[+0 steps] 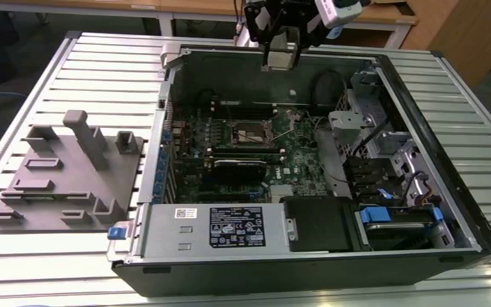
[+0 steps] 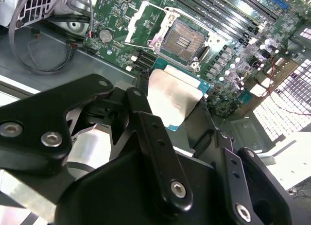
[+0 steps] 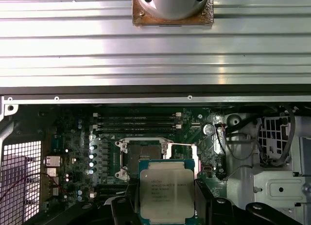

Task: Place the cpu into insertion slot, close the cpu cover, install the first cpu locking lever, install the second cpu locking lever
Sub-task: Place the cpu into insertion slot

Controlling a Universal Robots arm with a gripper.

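First step in hand: the jaws pinch the chip [image 3: 166,193] by its edges, above the open computer case [image 1: 271,272]. The socket [image 3: 143,153] sits bare below the jaws, well apart. Seating it likely calls for square alignment and a level descent.

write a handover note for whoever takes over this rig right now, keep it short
Gripper: shut on the cpu, held in the air over the open computer case, short of the socket in both wrist views.
Insertion slot: on the green motherboard, open and empty.
Cpu cover: swung up beside the slot, not closed.
Done: cpu picked up and brought over the board.
Not yet done: cpu seated, cover closed, both locking levers installed.
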